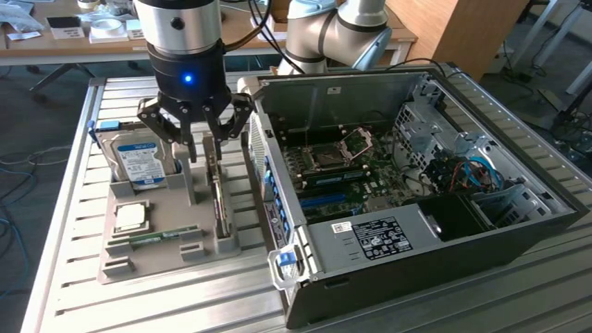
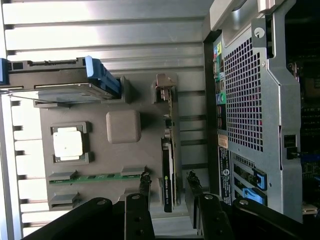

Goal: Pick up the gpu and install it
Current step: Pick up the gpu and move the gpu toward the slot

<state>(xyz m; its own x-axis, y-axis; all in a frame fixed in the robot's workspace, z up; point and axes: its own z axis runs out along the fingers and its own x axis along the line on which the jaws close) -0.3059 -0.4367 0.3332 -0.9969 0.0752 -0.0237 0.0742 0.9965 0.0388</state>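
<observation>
The gpu (image 1: 219,201) stands on its long edge in a slot of the grey holder tray (image 1: 152,260), next to the open computer case (image 1: 416,201). My gripper (image 1: 201,147) hangs just above the card's far end, open. In the wrist view the gpu (image 2: 168,170) is a thin dark card seen edge-on. It lies between my two fingers (image 2: 145,182) with a gap on each side, and nothing is held by the gripper (image 2: 168,184).
The tray also holds an upright hard drive (image 1: 138,163) with a blue-white label, a cpu (image 1: 129,217) and a green RAM stick (image 1: 162,236). The case's rear wall (image 2: 250,100) stands close beside the gpu. The motherboard (image 1: 342,177) lies exposed inside.
</observation>
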